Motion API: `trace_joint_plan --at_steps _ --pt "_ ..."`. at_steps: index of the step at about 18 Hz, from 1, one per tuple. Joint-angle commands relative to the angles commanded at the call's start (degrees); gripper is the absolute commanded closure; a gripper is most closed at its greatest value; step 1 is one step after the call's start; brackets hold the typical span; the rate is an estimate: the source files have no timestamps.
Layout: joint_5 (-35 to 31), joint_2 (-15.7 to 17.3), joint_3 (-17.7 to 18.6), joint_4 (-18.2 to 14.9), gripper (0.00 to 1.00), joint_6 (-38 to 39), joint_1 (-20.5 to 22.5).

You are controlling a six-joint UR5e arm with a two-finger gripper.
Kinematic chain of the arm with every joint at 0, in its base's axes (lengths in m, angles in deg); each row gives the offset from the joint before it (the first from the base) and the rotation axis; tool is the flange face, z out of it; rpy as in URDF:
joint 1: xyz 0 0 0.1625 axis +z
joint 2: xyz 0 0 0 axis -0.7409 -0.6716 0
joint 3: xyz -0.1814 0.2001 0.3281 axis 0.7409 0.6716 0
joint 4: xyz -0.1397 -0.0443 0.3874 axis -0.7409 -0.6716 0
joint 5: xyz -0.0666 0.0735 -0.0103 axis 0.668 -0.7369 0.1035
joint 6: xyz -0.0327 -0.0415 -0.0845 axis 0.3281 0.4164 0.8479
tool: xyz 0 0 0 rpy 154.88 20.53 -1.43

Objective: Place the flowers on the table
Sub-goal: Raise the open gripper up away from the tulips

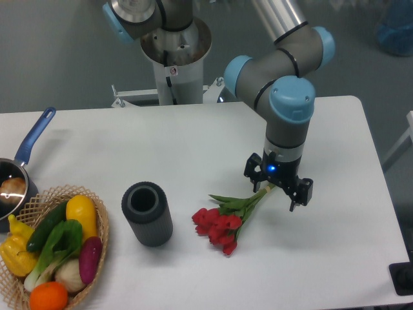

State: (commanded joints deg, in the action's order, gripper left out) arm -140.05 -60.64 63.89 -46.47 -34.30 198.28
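Note:
The flowers (222, 223), a bunch of red tulips with green leaves and stems, lie flat on the white table (335, 258), buds toward the front left and stems running up to the right. My gripper (278, 189) is open, its fingers spread apart above the stem end of the bunch. It holds nothing. The far tip of the stems is hidden behind the gripper.
A dark cylindrical vase (147, 214) stands left of the flowers. A wicker basket (102, 227) with vegetables sits at the front left corner. A blue-handled pot (19, 171) is at the left edge. The robot base (175, 58) stands behind the table.

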Motion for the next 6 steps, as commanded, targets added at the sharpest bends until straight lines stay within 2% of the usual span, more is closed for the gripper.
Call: trace_joint_plan --at_steps 6 --pt "-0.09 0.35 0.09 0.0 0.0 -0.36 0.18"
